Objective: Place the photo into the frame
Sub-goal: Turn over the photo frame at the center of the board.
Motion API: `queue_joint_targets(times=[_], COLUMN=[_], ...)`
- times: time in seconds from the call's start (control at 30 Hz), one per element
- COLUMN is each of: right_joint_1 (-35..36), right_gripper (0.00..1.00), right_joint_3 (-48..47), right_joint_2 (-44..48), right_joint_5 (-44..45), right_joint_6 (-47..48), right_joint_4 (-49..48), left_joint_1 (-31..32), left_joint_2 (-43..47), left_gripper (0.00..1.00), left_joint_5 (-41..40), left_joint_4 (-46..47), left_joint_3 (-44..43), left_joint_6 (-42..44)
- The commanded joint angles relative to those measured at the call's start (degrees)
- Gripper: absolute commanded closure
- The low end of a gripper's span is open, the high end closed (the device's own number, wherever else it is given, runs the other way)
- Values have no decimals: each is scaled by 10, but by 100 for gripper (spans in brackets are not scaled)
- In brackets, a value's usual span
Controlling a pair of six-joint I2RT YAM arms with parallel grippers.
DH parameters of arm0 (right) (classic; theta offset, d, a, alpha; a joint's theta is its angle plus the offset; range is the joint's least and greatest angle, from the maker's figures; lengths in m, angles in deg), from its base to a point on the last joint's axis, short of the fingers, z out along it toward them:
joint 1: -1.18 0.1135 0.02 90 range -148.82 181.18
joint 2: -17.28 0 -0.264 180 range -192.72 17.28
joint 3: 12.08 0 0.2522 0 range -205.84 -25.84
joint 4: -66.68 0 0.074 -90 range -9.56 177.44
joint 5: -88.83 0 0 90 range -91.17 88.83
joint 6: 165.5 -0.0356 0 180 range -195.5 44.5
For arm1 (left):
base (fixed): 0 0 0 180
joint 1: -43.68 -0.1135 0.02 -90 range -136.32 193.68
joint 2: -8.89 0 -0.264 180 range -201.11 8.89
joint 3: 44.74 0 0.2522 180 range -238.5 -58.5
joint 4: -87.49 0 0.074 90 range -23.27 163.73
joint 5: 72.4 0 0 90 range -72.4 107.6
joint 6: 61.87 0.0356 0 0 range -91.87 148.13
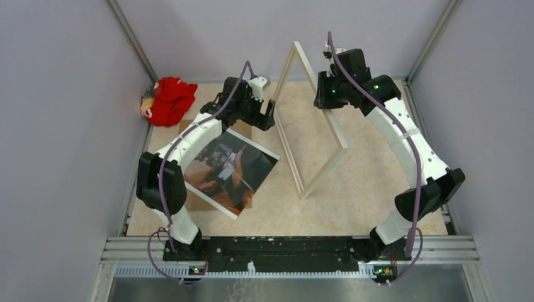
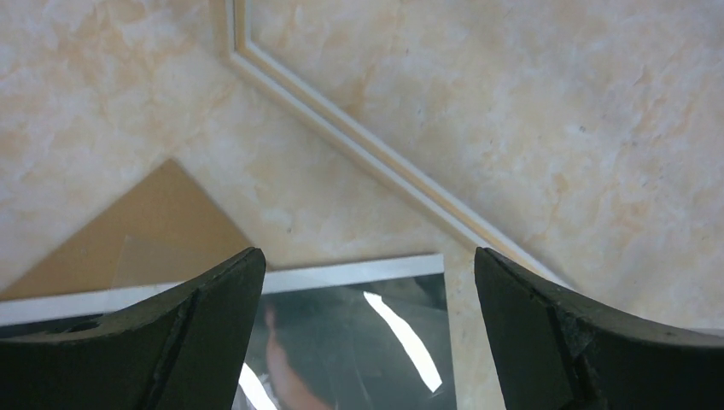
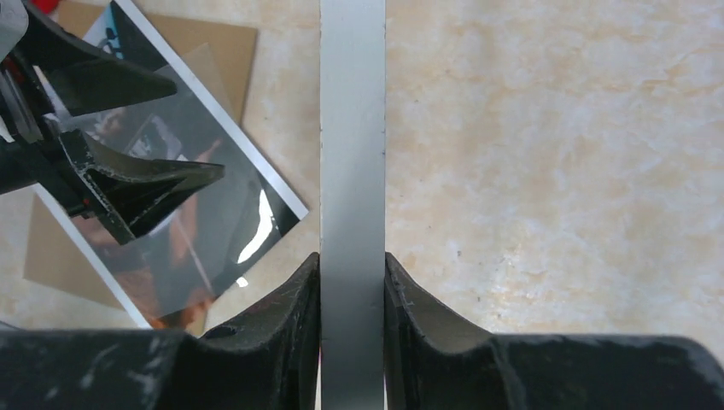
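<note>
Held thin white rectangular picture frame (image 1: 324,171) up on edge, tilted, with right gripper (image 1: 320,90) clamped on its upper bar. Poised left gripper (image 1: 271,116) above far corner of large glossy dark photo (image 1: 230,170), just beside frame. Found photo lying askew on plain brown backing board (image 1: 199,202). Noted crumpled red cloth (image 1: 169,100) in far left corner of beige marbled table (image 1: 378,170).

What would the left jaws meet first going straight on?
Probably the corner of the photo, which lies between the jaws of the open left gripper in its wrist view; depth is unclear, so bare table just beyond is possible.
</note>
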Motion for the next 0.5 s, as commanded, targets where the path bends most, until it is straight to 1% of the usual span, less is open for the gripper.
queue_joint_targets(times=[0.0, 0.17, 0.23, 0.33, 0.47], right_joint_1=[1, 1, 1, 0, -6], right_gripper=[74, 75, 78, 78, 78], right_joint_3=[63, 182, 214, 264, 322], right_joint_2=[73, 144, 159, 181, 203], right_joint_5=[58, 73, 86, 105, 147], right_joint_6=[48, 65, 65, 66, 53], right_joint_4=[-13, -53, -55, -63, -72], left_joint_1=[-4, -4, -4, -3, -3], left_joint_2=[64, 81, 73, 63, 61], left_gripper=[1, 1, 1, 1, 1], left_joint_5=[-35, -53, -53, -51, -53], left_joint_4=[11, 31, 20, 8, 24], left_joint_3=[68, 151, 161, 169, 190], left_joint_6=[33, 70, 85, 89, 99])
